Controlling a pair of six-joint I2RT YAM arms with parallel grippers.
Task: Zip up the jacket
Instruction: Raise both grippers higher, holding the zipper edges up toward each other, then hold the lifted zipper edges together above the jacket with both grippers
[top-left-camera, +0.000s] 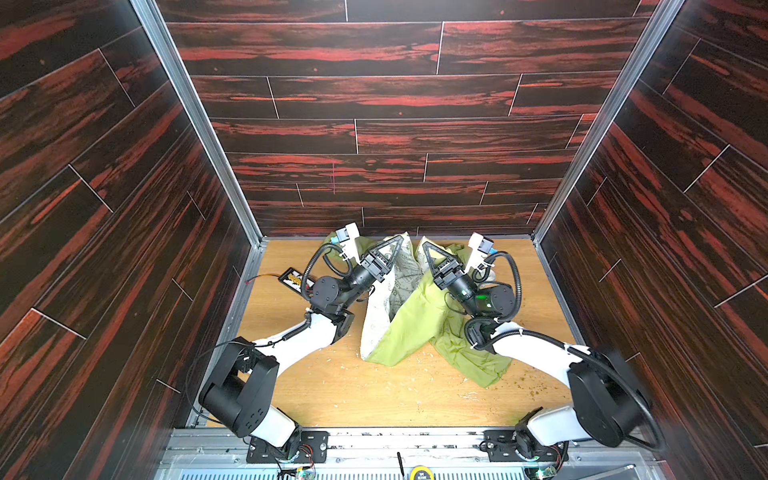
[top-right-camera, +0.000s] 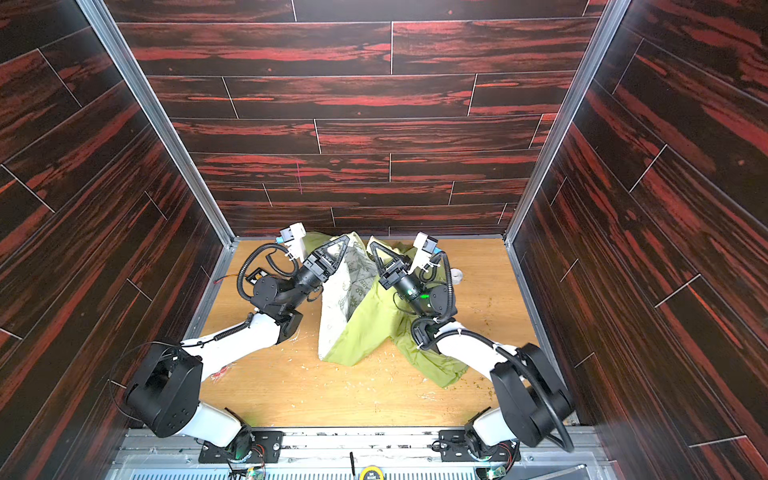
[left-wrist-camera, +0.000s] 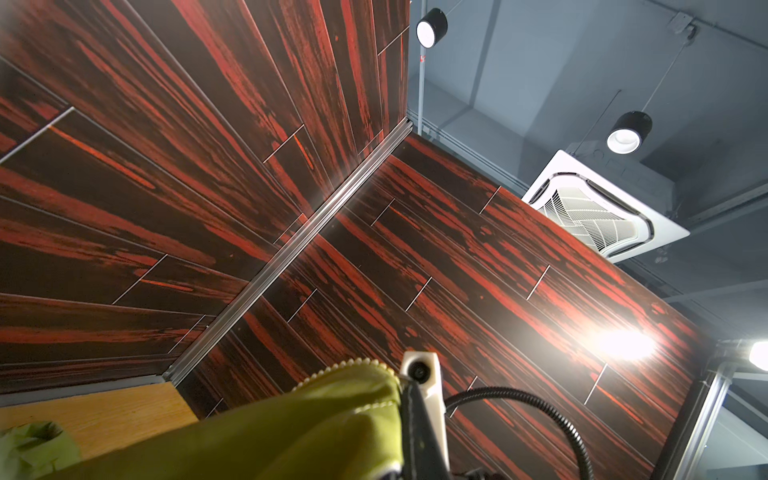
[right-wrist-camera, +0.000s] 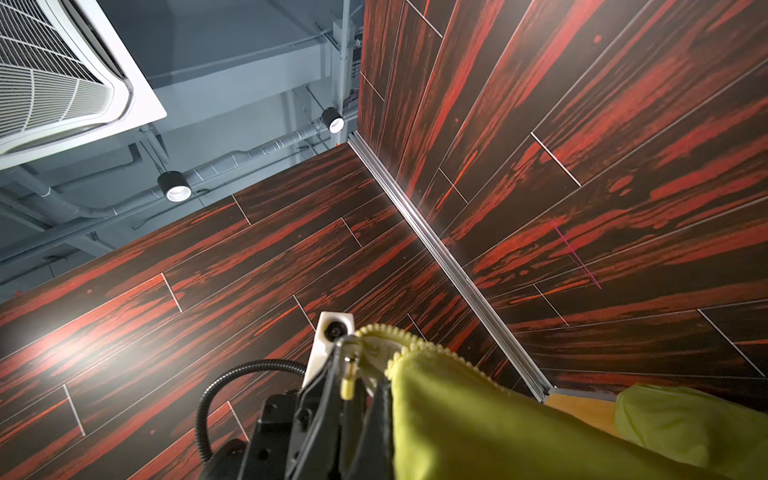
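Beside jacket (top-left-camera: 415, 320), small black box (top-left-camera: 294, 279); crumbs (top-left-camera: 347, 365)

The jacket (top-left-camera: 419, 320) is lime green, its lining (top-left-camera: 376, 320) white with greyish print. The tabletop (top-left-camera: 374, 395) is pale wood grain; the walls (top-left-camera: 374, 95) are dark, red-streaked planks.

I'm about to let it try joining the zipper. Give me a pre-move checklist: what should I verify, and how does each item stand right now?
1. Grip of left claw on one jacket front edge: ok, shut on it.
2. Grip of right claw on the other front edge: ok.
3. Exposed zipper teeth at the left claw: ok.
4. Visible zipper pull beside the right claw: ok.
5. Front edges brought together: not ok, white lining shows between them.
6. Teeth meshed anywhere lower down: cannot tell.
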